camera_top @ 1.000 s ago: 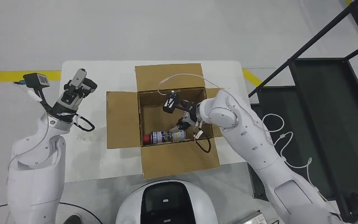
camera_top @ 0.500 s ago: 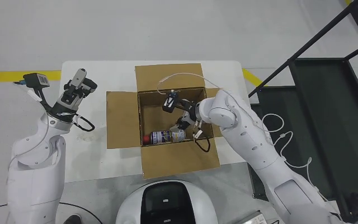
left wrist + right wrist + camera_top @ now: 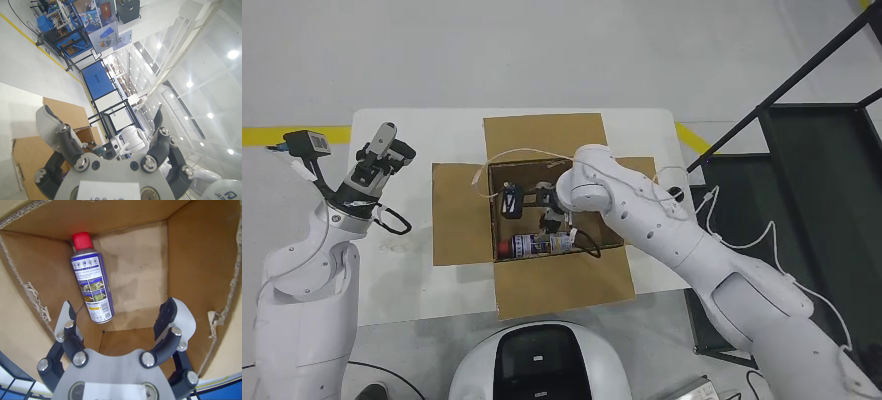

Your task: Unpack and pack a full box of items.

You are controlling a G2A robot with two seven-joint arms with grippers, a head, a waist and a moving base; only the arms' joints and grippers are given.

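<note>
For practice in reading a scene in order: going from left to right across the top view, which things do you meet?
In order: left gripper → cardboard box's left flap → spray can lying inside it → dark metal steps beside the table.

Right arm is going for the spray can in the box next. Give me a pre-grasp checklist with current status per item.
1. Right gripper open and empty: ok.
2. Spray can in sight, lying on its side on the floor of the box, red cap on: ok.
3. Can centred between the right gripper's fingers: not ok, it lies off to one side, close to one finger.
4. Room for a finger between can and the box wall beside it: cannot tell.
5. Box open at the top, flaps folded out: ok.
6. Left gripper out of the way: ok, open, empty, held up beside the box.
</note>
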